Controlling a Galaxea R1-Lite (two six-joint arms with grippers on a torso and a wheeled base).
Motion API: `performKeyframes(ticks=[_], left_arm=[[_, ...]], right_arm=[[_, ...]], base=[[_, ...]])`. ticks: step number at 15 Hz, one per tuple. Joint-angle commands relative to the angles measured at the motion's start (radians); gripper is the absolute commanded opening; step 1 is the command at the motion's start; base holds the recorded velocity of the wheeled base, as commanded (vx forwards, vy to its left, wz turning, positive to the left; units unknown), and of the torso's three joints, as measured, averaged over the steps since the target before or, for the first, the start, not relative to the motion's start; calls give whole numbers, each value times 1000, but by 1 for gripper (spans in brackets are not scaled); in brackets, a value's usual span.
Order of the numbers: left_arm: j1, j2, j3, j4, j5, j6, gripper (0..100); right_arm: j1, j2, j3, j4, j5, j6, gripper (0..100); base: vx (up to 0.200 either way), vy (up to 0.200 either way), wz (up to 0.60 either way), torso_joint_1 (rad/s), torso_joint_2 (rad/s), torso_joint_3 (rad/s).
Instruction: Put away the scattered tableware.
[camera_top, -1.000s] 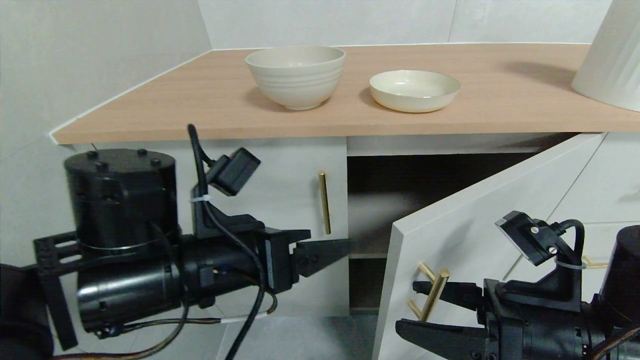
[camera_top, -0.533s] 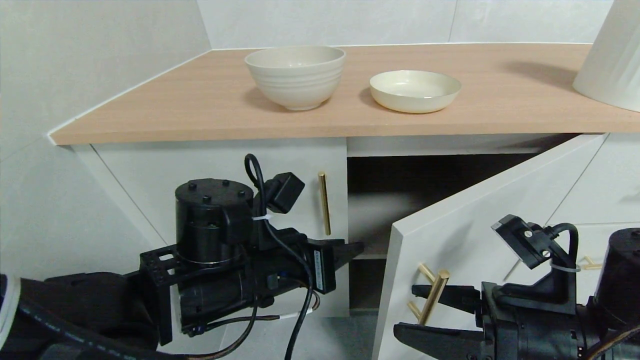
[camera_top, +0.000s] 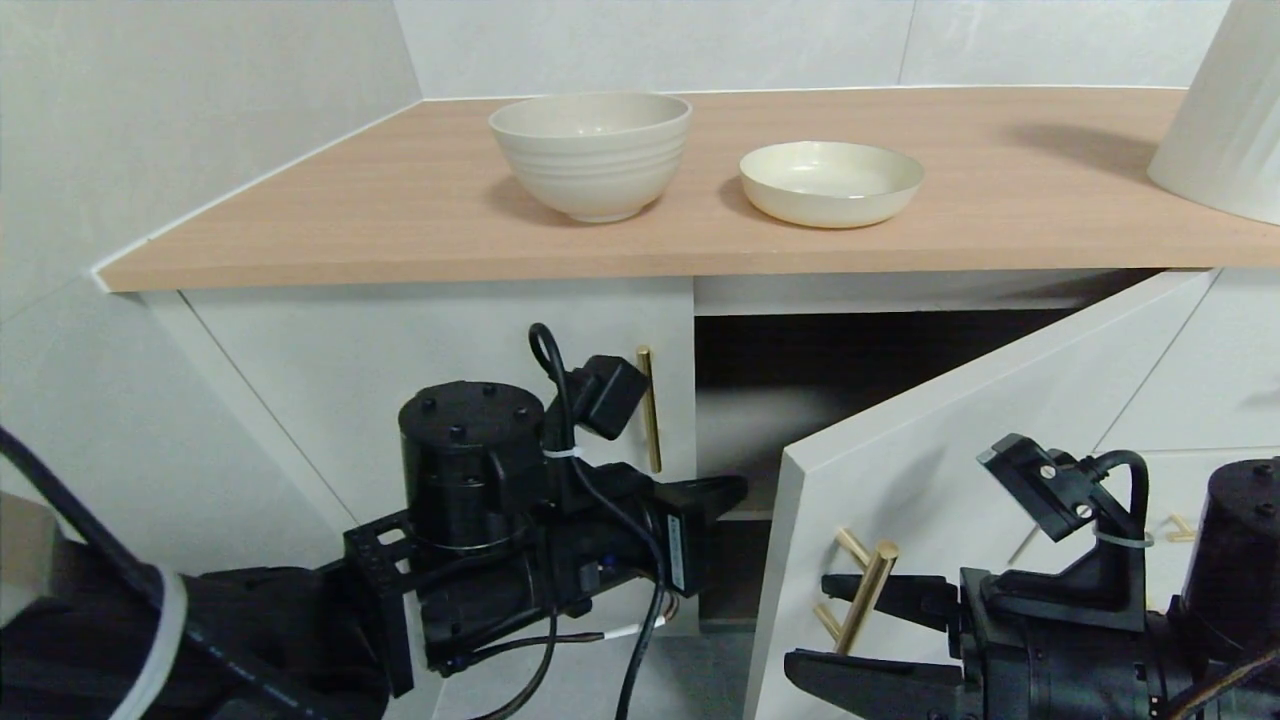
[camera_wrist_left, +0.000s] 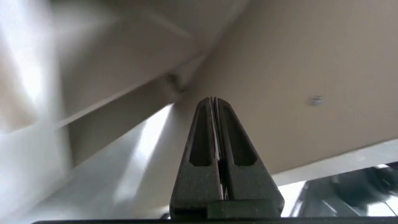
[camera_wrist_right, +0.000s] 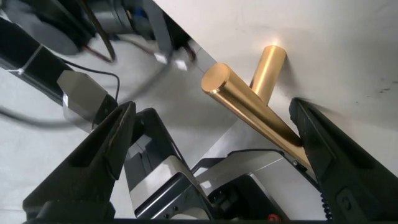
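Note:
A deep cream bowl (camera_top: 590, 150) and a shallow cream dish (camera_top: 830, 182) stand side by side on the wooden countertop (camera_top: 350, 225). Below it the cabinet door (camera_top: 960, 420) hangs swung out. My right gripper (camera_top: 815, 622) is open, one finger on each side of the door's gold handle (camera_top: 866, 592) without clamping it. In the right wrist view the gold handle (camera_wrist_right: 249, 102) lies between the fingers (camera_wrist_right: 115, 146) of the right gripper (camera_wrist_right: 212, 112). My left gripper (camera_top: 728, 490) is shut and empty, its tip at the left edge of the cabinet opening. The left gripper (camera_wrist_left: 213, 106) points into the pale interior.
The left cabinet door is closed, with a vertical gold handle (camera_top: 648, 408) just above my left wrist. A shelf (camera_top: 750, 420) shows inside the dark opening. A large white ribbed object (camera_top: 1225, 120) stands on the counter's right end. Another small gold handle (camera_top: 1185, 526) sits far right.
My left arm has moved right and forward, bringing its shut gripper to the cabinet opening. The right gripper, door, bowl and dish have stayed put.

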Motion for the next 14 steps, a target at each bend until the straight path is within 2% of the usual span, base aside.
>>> performKeyframes(ticks=[1, 3, 5, 8, 14], left_arm=[[-45, 115, -5, -89, -46, 4, 0], [-47, 172, 1, -181, -67, 27, 0], [-47, 175, 16, -275, -70, 31, 0], [-53, 129, 45, -283, -109, 31, 0], [-65, 129, 53, -283, -115, 31, 0]], right_arm=[[-20, -8, 15, -3, -2, 0, 100], [-36, -12, 27, -3, -2, 0, 100], [-50, -45, 61, -3, -1, 0, 100], [-63, -172, 133, 6, -4, -2, 100], [-79, -250, 214, 6, -5, -2, 100]], base=[[0, 0, 0, 0, 0, 0], [0, 0, 0, 0, 0, 0], [0, 0, 0, 0, 0, 0], [0, 0, 0, 0, 0, 0], [0, 0, 0, 0, 0, 0]])
